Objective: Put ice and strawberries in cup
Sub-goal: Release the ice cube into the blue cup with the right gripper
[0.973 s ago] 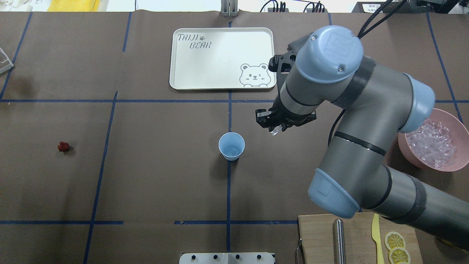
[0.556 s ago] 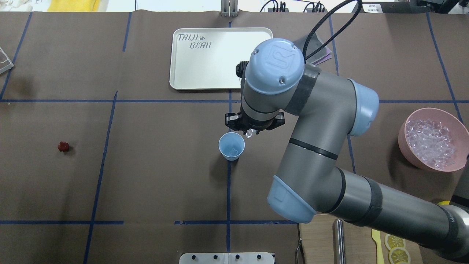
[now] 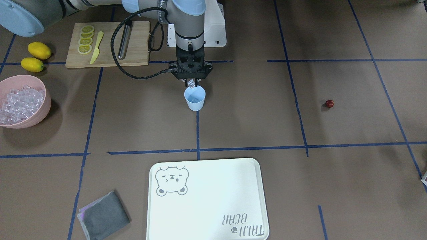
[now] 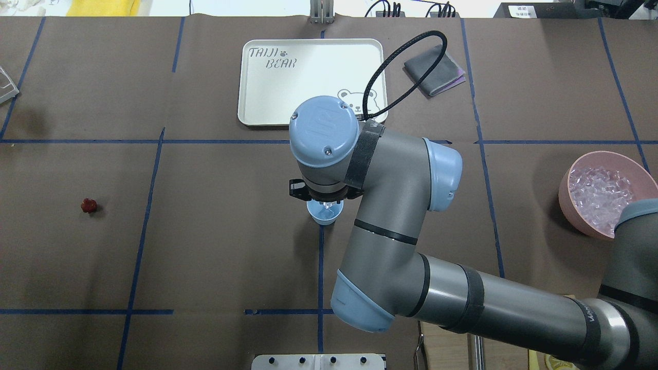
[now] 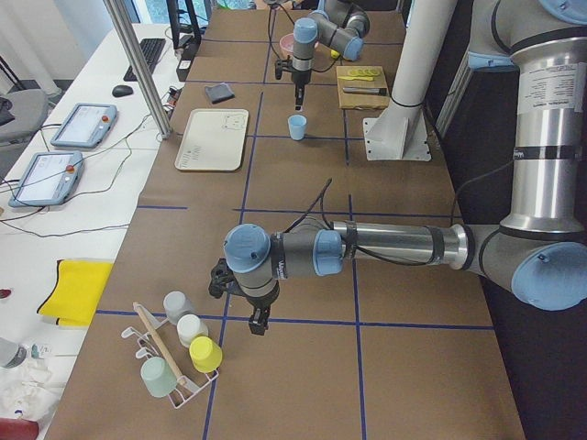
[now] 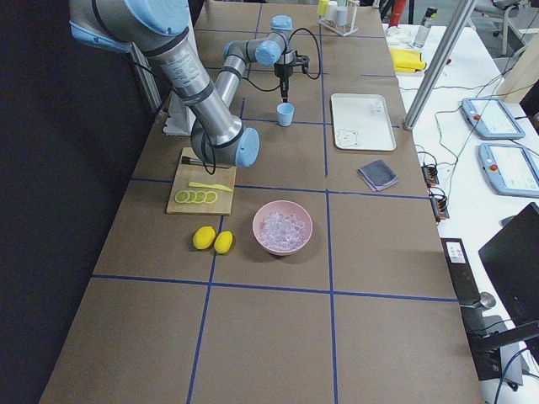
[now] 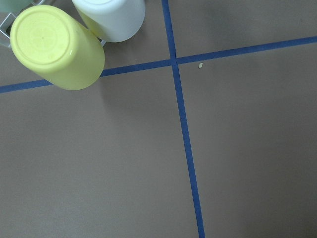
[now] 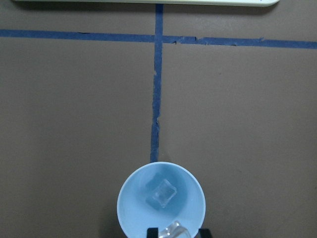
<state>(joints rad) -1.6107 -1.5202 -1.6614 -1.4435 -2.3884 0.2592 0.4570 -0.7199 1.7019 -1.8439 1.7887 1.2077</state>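
The pale-blue cup (image 3: 194,98) stands upright at the table's middle, with one ice cube (image 8: 162,193) lying on its bottom. My right gripper (image 3: 190,82) hangs straight over the cup's rim, shut on a second clear ice cube (image 3: 191,85), which shows between the fingertips at the bottom edge of the right wrist view. In the overhead view the wrist hides only the cup's far edge. The strawberry (image 4: 88,205) lies alone far off on the left side. My left gripper (image 5: 257,321) hovers over bare table; I cannot tell its state.
A pink bowl (image 3: 41,110) full of ice sits at the right end. Beside it are two lemons (image 3: 39,50) and a cutting board (image 3: 106,43) with slices and a knife. A white tray (image 3: 206,200) and a grey cloth (image 3: 103,215) lie beyond the cup. A cup rack (image 5: 179,353) stands by the left gripper.
My right arm has swung left with the ice cube, from right of the cup to directly above it. The cup and the strawberry have not moved.
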